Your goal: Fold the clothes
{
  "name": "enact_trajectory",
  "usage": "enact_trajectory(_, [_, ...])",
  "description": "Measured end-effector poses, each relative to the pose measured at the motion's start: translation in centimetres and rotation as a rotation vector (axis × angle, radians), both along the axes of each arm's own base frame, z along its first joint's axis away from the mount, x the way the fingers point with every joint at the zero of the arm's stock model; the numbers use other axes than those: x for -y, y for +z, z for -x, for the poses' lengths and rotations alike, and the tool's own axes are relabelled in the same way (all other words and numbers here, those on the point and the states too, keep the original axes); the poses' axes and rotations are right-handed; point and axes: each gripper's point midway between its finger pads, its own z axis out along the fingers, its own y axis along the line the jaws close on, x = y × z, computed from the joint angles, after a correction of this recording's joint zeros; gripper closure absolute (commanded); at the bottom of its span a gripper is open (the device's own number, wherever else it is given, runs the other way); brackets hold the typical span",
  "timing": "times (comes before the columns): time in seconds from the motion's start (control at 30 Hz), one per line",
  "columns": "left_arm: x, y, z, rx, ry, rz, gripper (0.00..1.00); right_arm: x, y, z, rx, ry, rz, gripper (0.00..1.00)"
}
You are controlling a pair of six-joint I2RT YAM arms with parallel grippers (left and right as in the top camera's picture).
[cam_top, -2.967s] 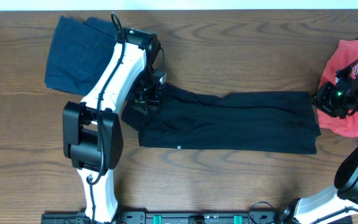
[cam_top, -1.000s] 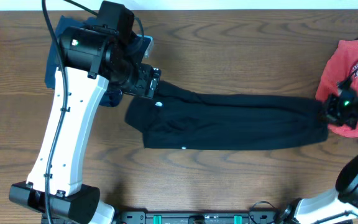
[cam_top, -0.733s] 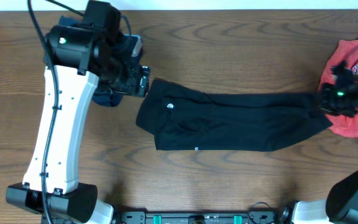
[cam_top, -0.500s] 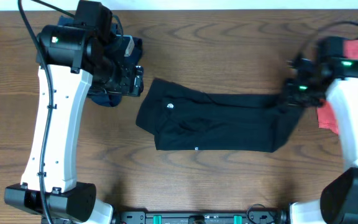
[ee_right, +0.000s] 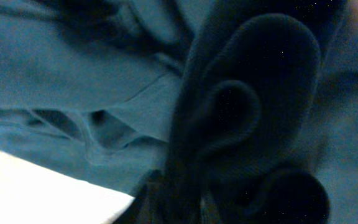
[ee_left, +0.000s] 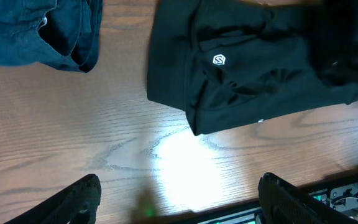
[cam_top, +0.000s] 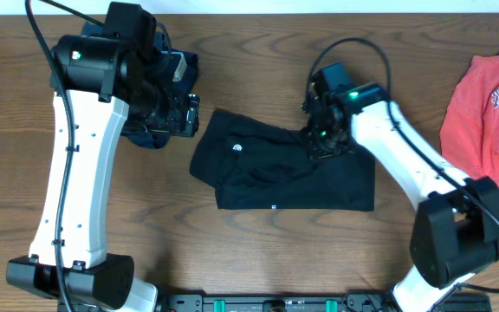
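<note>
The black T-shirt (cam_top: 258, 178) lies mid-table, its right half doubled over to the left, with a small white logo (cam_top: 237, 149) on top. My right gripper (cam_top: 320, 141) is low over the shirt. In the right wrist view, bunched black T-shirt fabric (ee_right: 247, 106) fills the frame at the jaws and hides the fingers. My left gripper (cam_top: 185, 111) hovers open and empty to the left of the shirt's left end; both fingertips (ee_left: 84, 190) show far apart over bare wood. The navy garment (ee_left: 39, 31) lies at the back left. The coral-red T-shirt (cam_top: 490, 108) lies flat at the right edge.
The left arm (cam_top: 81, 182) stretches from the front edge up over the table's left side. The right arm (cam_top: 410, 178) crosses diagonally from the front right. A black rail (cam_top: 275, 303) runs along the front edge.
My right gripper has carried the black T-shirt's right end leftward, doubling the shirt over itself. The left arm has risen and its gripper has opened.
</note>
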Motion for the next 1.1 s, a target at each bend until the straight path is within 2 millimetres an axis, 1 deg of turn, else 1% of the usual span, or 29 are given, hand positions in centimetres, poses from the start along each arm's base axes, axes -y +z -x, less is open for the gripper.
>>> enact_trajectory(0.03, [0.0, 0.0, 0.0, 0.001, 0.0, 0.0, 0.17, -0.2, -0.1, 0.1, -0.004, -0.001, 0.002, 0.51])
enact_trajectory(0.17, [0.0, 0.0, 0.0, 0.001, 0.0, 0.0, 0.17, 0.6, 0.5, -0.2, 0.019, -0.019, 0.017, 0.55])
enact_trajectory(0.23, [0.0, 0.0, 0.0, 0.001, 0.0, 0.0, 0.17, 1.7, 1.4, -0.6, 0.041, -0.047, 0.017, 0.55])
enact_trajectory(0.27, [0.0, 0.0, 0.0, 0.001, 0.0, 0.0, 0.17, 2.2, 1.9, -0.8, 0.055, -0.064, 0.015, 0.62])
enact_trajectory(0.3, [0.0, 0.0, 0.0, 0.001, 0.0, 0.0, 0.17, 2.9, 2.5, -1.1, 0.071, -0.082, 0.013, 0.8])
enact_trajectory(0.33, [0.0, 0.0, 0.0, 0.001, 0.0, 0.0, 0.17, 3.9, 3.1, -1.5, 0.09, -0.11, 0.009, 0.95])
enact_trajectory(0.37, [0.0, 0.0, 0.0, 0.001, 0.0, 0.0, 0.17, 4.5, 3.5, -1.7, 0.099, -0.131, 0.007, 0.99])
enact_trajectory(0.43, [0.0, 0.0, 0.0, 0.001, 0.0, 0.0, 0.17, 6.2, 4.1, -2.2, 0.113, -0.182, 0.004, 0.99])
enact_trajectory(0.47, [0.0, 0.0, 0.0, 0.002, 0.0, 0.0, 0.17, 6.6, 4.1, -2.4, 0.114, -0.196, 0.005, 0.99])
enact_trajectory(0.5, [0.0, 0.0, 0.0, 0.002, 0.0, 0.0, 0.17, 7.1, 3.8, -2.6, 0.115, -0.21, 0.005, 0.99])
enact_trajectory(0.57, [0.0, 0.0, -0.1, 0.003, 0.0, 0.0, 0.17, 7.1, 2.7, -2.7, 0.116, -0.214, -0.001, 0.99])
enact_trajectory(0.63, [0.0, 0.0, -0.1, 0.003, 0.0, 0.0, 0.17, 6.4, 0.7, -2.7, 0.1, -0.202, -0.029, 0.99])
enact_trajectory(0.67, [0.0, 0.0, -0.1, 0.003, 0.0, 0.0, 0.17, 5.7, -0.7, -2.5, 0.083, -0.191, -0.053, 0.99])
enact_trajectory(0.7, [0.0, 0.0, -0.1, 0.004, 0.0, 0.0, 0.17, 5.3, -1.7, -2.3, 0.069, -0.186, -0.065, 0.99])
enact_trajectory(0.77, [0.0, 0.0, -0.1, 0.004, 0.0, 0.0, 0.17, 4.0, -4.3, -1.2, 0.01, -0.16, -0.103, 0.99])
enact_trajectory(0.8, [0.0, 0.0, -0.1, 0.004, 0.001, 0.0, 0.17, 3.2, -5.2, -0.3, -0.021, -0.136, -0.125, 0.99])
enact_trajectory(0.83, [-0.1, 0.0, -0.1, 0.003, 0.002, 0.0, 0.17, 2.5, -5.7, 0.5, -0.046, -0.111, -0.147, 0.99])
enact_trajectory(0.9, [0.0, 0.0, -0.1, 0.003, 0.002, 0.001, 0.17, 0.5, -5.8, 2.4, -0.099, -0.022, -0.214, 0.99])
enact_trajectory(0.97, [-0.1, 0.0, -0.1, 0.003, 0.003, 0.001, 0.17, -1.5, -5.0, 4.6, -0.152, 0.095, -0.288, 0.99])
enact_trajectory(1.03, [-0.1, 0.0, -0.1, 0.003, 0.003, 0.001, 0.17, -2.9, -4.1, 7.3, -0.215, 0.204, -0.333, 0.99])
enact_trajectory(1.07, [-0.1, 0.0, -0.1, 0.003, 0.003, 0.001, 0.17, -3.2, -3.7, 8.3, -0.238, 0.244, -0.345, 0.99])
enact_trajectory(1.1, [-0.1, 0.0, -0.1, 0.003, 0.003, 0.0, 0.17, -3.4, -3.3, 9.0, -0.244, 0.277, -0.352, 0.99])
